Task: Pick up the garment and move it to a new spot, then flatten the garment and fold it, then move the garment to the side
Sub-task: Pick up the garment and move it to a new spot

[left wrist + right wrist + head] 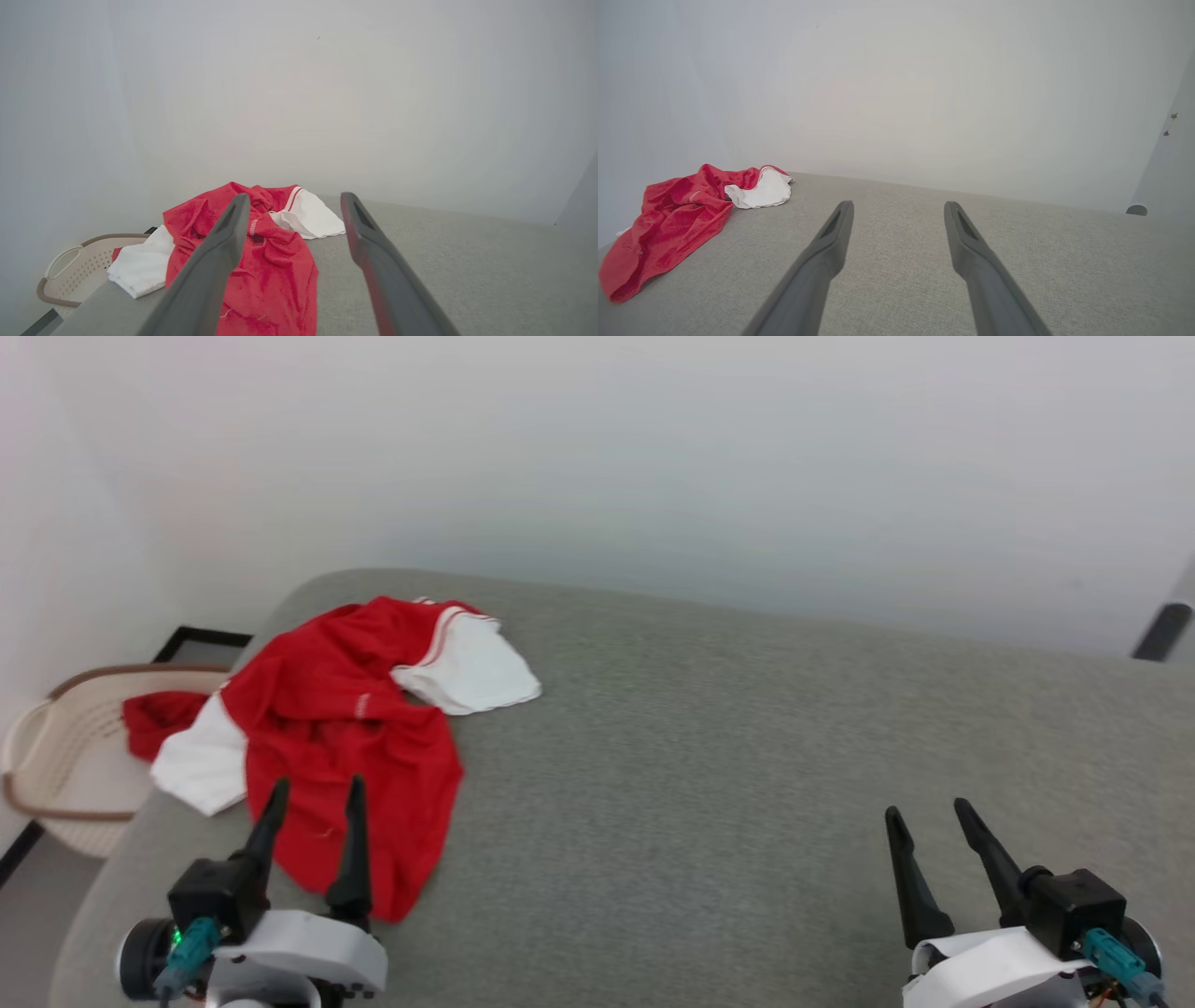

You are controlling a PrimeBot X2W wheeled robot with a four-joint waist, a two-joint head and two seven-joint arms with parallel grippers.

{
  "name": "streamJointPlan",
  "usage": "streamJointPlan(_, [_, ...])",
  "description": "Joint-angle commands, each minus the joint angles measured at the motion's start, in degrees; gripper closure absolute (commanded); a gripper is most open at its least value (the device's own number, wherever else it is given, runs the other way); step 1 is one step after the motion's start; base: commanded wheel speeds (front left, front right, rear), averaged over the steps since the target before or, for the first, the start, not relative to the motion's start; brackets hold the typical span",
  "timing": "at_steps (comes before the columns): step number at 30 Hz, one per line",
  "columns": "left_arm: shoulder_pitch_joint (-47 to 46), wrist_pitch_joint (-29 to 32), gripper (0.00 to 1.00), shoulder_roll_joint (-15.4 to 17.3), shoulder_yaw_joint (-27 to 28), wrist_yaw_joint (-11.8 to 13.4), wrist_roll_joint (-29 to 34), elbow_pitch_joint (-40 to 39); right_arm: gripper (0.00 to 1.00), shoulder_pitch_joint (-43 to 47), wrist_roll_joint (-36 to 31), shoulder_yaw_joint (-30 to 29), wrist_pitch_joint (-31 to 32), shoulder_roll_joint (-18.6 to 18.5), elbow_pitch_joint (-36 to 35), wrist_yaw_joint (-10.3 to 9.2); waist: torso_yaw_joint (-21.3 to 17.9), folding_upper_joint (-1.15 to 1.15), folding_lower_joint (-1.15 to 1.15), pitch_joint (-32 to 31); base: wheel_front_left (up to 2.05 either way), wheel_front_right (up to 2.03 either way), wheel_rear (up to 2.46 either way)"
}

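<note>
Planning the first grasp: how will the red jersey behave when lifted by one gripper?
Probably floppy: the garment lies crumpled in soft folds, so it should sag from a single pinch. Likely light, being thin cloth. One white sleeve sits at the grey surface's left edge, so a push might slide it off.

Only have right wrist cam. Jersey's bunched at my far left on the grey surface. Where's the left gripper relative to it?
Observer: The left gripper is open, its fingers over the jersey at its near red end. It holds nothing.
Operator: Anything past the jersey's far side?
Observer: A beige basket sits lower down, off the left edge of the grey surface.
Operator: Empty?
Observer: No, a small red cloth lies in it, right by the jersey's second white sleeve.
</note>
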Motion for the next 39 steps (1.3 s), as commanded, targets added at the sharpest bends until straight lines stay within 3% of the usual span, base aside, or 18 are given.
streamJointPlan(1, [0.6,-0.2,0.0,0.3,0.8,0.0,0.5,-0.1,0.0,-0.6,0.6,0.7,-0.2,0.3,0.3,0.02,3.8,0.0,0.0,-1.0,0.0,0.0,0.0])
streamJointPlan(12, [1.6,-0.2,0.0,0.0,2.4,0.6,1.1,-0.2,0.0,-1.3,1.2,2.6,-0.6,0.9,1.7,0.02,9.9,0.0,0.0,-1.5,0.0,0.0,0.0])
streamJointPlan(19, [0.0,-0.2,0.0,-0.1,2.7,0.6,0.3,1.0,0.0,-2.0,0.9,2.7,-0.8,1.0,2.2,0.02,10.7,0.0,0.0,-0.6,0.0,0.0,0.0])
streamJointPlan(24, [-4.1,2.6,0.0,1.7,1.7,0.1,-1.0,2.3,0.0,-2.3,0.4,2.5,-0.9,0.5,2.3,0.02,9.1,0.0,0.0,1.1,0.0,0.0,0.0])
streamJointPlan(30, [-11.1,10.1,0.0,5.7,0.2,-0.3,-4.4,2.7,0.0,-3.8,-0.1,2.0,-0.6,-0.4,1.3,0.02,5.5,0.0,0.0,5.4,0.0,0.0,0.0])
streamJointPlan(39, [-24.4,24.2,0.0,13.9,-3.6,-0.4,-15.4,6.4,0.0,-6.9,-0.7,0.8,-0.4,-1.9,-0.8,0.02,-0.1,0.0,0.0,13.6,0.0,0.0,0.0])
